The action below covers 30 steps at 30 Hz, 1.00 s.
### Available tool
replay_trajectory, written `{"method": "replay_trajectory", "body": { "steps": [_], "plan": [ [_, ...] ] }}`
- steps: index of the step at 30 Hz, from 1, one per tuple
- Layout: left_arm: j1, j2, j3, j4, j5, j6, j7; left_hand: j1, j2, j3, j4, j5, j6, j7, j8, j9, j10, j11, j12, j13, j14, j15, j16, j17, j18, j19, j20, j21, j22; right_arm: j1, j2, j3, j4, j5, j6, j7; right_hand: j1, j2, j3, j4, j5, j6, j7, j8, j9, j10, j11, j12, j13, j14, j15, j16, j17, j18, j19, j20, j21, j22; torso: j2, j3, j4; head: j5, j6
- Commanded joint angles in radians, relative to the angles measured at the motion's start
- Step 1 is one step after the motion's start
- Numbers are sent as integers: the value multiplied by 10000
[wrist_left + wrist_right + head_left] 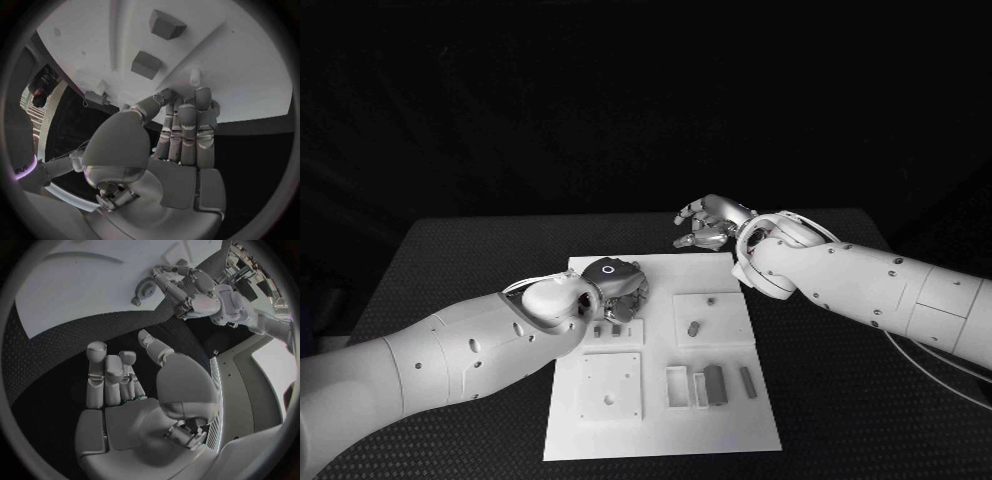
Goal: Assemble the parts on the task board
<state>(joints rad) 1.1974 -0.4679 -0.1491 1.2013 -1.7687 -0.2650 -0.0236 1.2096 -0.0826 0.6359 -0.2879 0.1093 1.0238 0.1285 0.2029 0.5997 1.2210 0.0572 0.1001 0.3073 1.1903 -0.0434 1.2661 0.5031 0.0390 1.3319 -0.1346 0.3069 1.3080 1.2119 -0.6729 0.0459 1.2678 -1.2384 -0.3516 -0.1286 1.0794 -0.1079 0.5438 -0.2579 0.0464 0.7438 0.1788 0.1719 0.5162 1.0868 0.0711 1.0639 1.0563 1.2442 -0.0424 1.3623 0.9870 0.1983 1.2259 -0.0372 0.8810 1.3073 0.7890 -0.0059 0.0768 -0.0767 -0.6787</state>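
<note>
The white task board [661, 420] lies in the middle of the black table [444, 260], and everything else is easiest placed from it. On the board's nearest stretch sits a square white plate [610, 385] with a small hole in it, and just beside that an open white tray [678, 386]. A dark grey block [714, 384] lies against the tray, with a slimmer grey bar [747, 381] a little apart from it toward the board's right edge.

Further up the board a raised square pad [711, 318] carries two short grey pegs [694, 327]. Across from it, on the board's left side, two small grey parts [606, 328] stand close together, partly under the left hand [620, 285].

That left hand hangs over the board's far left corner, palm down. In the left wrist view its fingers [203, 102] are curled toward the thumb and close together, their tips down at the white surface near two grey blocks [147, 65]. I can't make out whether anything is pinched beneath them.

Past the board's far edge, over bare table, the right hand [711, 222] hovers just beyond the board's far right corner. Its fingers [97, 365] are loosely spread and lightly curled, holding nothing.
</note>
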Motion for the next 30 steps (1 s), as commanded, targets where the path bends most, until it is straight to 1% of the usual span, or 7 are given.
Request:
{"method": "replay_trajectory", "body": {
  "steps": [1,8,14,22,26,27,30],
  "plan": [
    [-159,-69,-125,-90,-195,587,-221,143,46,60,3,-56,129,-23,81,16,235,33,93,124,74,-85,64,21,664,21,-75,45,221,-5,-12,2,10,-11,91,84,-71,-7,0,63,36,14,61,59,-10,-57,-19,57,-10,-71,11,27,-11,635,20,-64,-64,188,0,1,-2,11,0],
    [-173,-169,-123,-28,-87,-63,-62,218,140,98,-3,-153,417,-153,273,34,529,-109,200,316,297,-228,171,81,626,166,-177,92,207,-5,-12,2,19,-11,88,83,-73,-8,0,66,36,13,61,59,-11,-57,-19,59,-11,-71,11,27,-11,635,20,-64,-64,188,1,4,5,19,18],
    [-193,-262,-119,30,148,-500,102,227,138,106,-7,-159,429,-162,284,32,532,-116,191,333,310,-235,175,88,617,173,-188,89,203,-6,-35,2,14,-11,83,84,-74,-9,0,68,36,13,61,60,-11,-58,-19,60,-13,-71,11,27,-11,635,20,-64,-64,188,5,4,-11,25,9],
    [-200,-441,-81,243,376,-894,243,228,138,116,1,-164,459,-175,306,31,565,-130,191,369,340,-249,183,101,605,208,-210,95,202,-13,-37,2,18,-11,83,89,-75,-9,0,71,36,12,61,61,-12,-59,-19,62,-15,-71,11,28,-12,635,21,-64,-64,188,1,3,-1,9,42],
    [-199,-599,-28,432,615,-1017,283,226,137,119,4,-165,467,-178,313,30,574,-134,189,381,350,-254,184,104,601,222,-218,98,201,-16,-51,2,19,-11,81,85,-74,-10,1,72,36,12,61,61,-13,-59,-19,63,-16,-71,11,28,-12,635,21,-64,-64,189,2,1,-1,12,58],
    [-199,-633,2,476,677,-1029,287,226,136,120,4,-166,468,-179,313,30,575,-135,188,383,352,-254,184,105,600,223,-219,98,201,-17,-53,2,18,-11,80,85,-74,-10,1,72,36,12,61,61,-13,-59,-19,64,-17,-71,11,28,-12,635,21,-64,-64,189,1,0,-1,10,64],
    [-199,-707,214,563,956,-1069,269,221,133,120,6,-167,470,-180,316,29,578,-136,186,389,357,-256,184,106,597,230,-223,99,201,-22,-61,2,23,-11,80,87,-74,-10,1,73,36,12,61,61,-13,-59,-19,64,-17,-71,11,28,-12,635,21,-65,-64,189,-1,-4,-3,1,69]
  ]
}}
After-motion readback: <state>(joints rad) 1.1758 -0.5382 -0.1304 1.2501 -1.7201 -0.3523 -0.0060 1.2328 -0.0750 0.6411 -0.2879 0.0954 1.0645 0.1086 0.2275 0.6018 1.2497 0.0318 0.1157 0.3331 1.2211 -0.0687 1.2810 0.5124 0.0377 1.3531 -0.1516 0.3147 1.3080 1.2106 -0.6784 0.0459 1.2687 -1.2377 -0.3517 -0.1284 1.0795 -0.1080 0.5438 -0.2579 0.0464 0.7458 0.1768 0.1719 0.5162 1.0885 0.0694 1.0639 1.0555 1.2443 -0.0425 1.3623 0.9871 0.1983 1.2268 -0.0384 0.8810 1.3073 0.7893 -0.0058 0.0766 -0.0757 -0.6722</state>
